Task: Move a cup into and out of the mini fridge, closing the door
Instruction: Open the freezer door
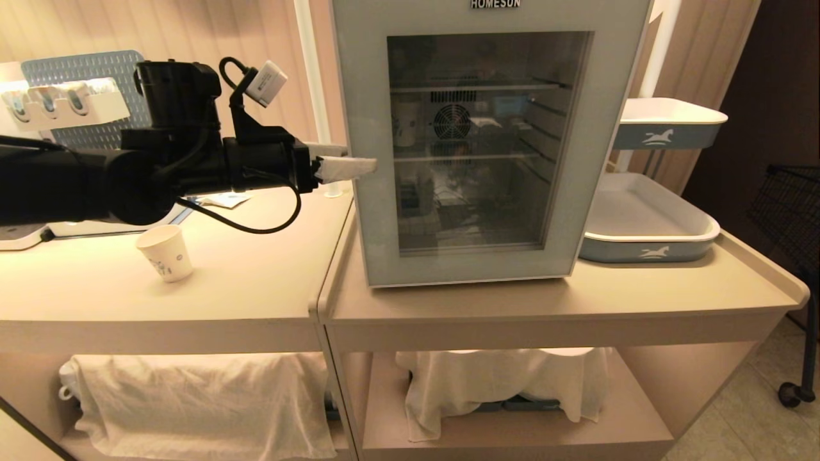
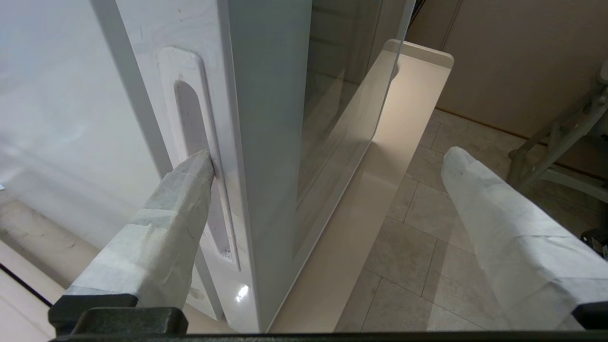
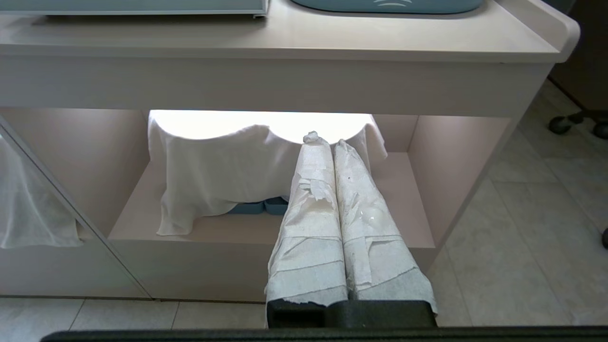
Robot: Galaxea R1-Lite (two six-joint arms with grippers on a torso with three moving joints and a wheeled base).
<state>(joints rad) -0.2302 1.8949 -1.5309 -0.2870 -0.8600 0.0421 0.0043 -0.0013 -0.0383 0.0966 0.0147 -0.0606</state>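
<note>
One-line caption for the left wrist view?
Open left gripper straddles the closed door's edge, one finger in the recessed handle.

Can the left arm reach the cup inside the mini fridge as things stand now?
Probably not yet. The door looks shut, and the cup stands behind its glass on a shelf. The left gripper is open at the door's edge, one finger at the handle recess.

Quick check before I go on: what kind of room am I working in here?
Probably a staged home or hotel-style refreshment corner: a HOMESUN mini fridge stands on a pale counter, with a paper cup on the unit beside it, stacked trays to the fridge's right, and curtains behind.
</note>
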